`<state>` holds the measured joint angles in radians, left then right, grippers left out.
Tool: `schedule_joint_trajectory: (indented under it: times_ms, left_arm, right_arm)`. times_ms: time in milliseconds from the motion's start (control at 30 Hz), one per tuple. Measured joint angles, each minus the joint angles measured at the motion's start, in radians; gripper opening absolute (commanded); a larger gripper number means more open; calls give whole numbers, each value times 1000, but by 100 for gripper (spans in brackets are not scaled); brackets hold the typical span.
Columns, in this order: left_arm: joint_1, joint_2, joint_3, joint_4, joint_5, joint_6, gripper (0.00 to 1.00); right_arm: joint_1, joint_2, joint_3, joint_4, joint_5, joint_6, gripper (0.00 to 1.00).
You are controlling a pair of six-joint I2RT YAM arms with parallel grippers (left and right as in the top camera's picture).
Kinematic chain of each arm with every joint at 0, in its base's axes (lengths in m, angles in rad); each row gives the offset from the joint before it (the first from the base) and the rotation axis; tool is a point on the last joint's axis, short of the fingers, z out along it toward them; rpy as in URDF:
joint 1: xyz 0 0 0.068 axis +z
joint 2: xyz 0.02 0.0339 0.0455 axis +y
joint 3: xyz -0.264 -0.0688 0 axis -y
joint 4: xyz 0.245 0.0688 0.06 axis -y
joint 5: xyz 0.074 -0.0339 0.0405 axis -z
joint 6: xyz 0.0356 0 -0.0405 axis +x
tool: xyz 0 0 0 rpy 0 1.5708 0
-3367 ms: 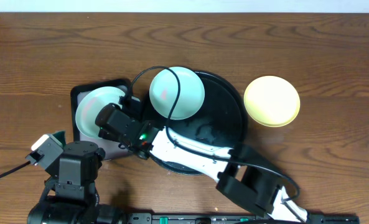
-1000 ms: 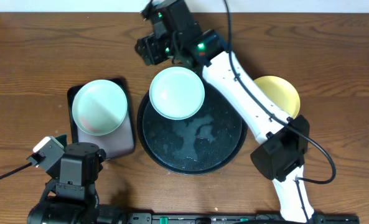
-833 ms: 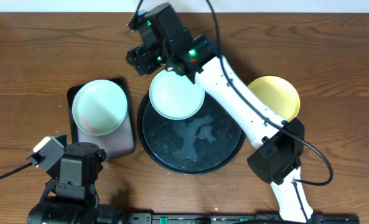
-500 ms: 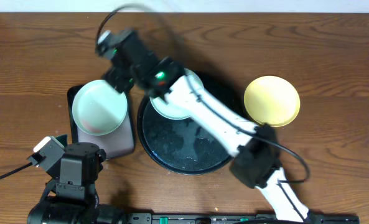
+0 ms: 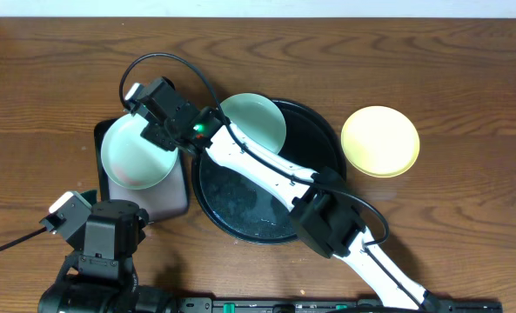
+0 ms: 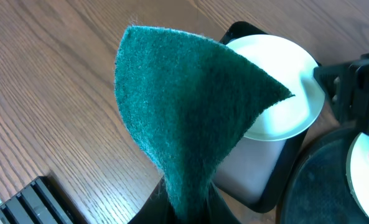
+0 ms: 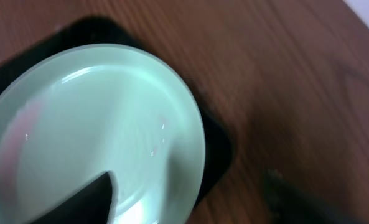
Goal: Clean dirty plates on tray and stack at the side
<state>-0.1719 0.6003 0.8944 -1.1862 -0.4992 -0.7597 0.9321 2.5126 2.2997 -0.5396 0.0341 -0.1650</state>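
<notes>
One mint-green plate [image 5: 134,158] lies on the small rectangular tray; the right wrist view shows it [image 7: 91,130] with a faint pink smear. A second mint plate [image 5: 259,129] sits at the back of the round black tray [image 5: 266,204]. The yellow plate [image 5: 379,141] lies on the table to the right. My right gripper [image 5: 157,117] is open over the far edge of the left plate, with one finger over the plate and the other past its rim [image 7: 190,199]. My left gripper [image 6: 187,208] is shut on a green scouring pad [image 6: 184,112] at the front left.
The rectangular black tray [image 5: 169,202] with a whitish inside stands left of the round tray and touches it. The right arm [image 5: 258,169] stretches across the round tray. A cable loops above the plates at the back.
My right arm has swung from the back of the table, past the plate on the round tray, leftwards to the plate on the rectangular tray. The left arm has not moved.
</notes>
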Motion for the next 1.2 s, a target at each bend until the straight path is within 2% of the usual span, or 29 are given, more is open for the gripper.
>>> schedule_joint_trajectory:
  times_ms: [300,500,567,600,667,700,1000,1200]
  left_arm:
    - [0,0,0,0,1,0,8]
    - [0,0,0,0,3,0,8]
    - [0,0,0,0,3,0,8]
    - [0,0,0,0,3,0,8]
    - [0,0,0,0,3,0,8]
    - [0,0,0,0,3,0,8]
    - [0,0,0,0,3,0,8]
    - [0,0,0,0,3,0,8]
  right_arm:
    - [0,31,0,62,1,-5,53]
    - [0,99,0,80,1,-5,47]
    - [0,108,0,80,1,-5,42]
    - [0,108,0,80,1,-6,36]
    - [0,108,0,86,4,-7,6]
    - [0,108,0,90,10,-7,1]
    - [0,93,0,81,22,0,1]
    - [1,-41,-1,4,27,0,1]
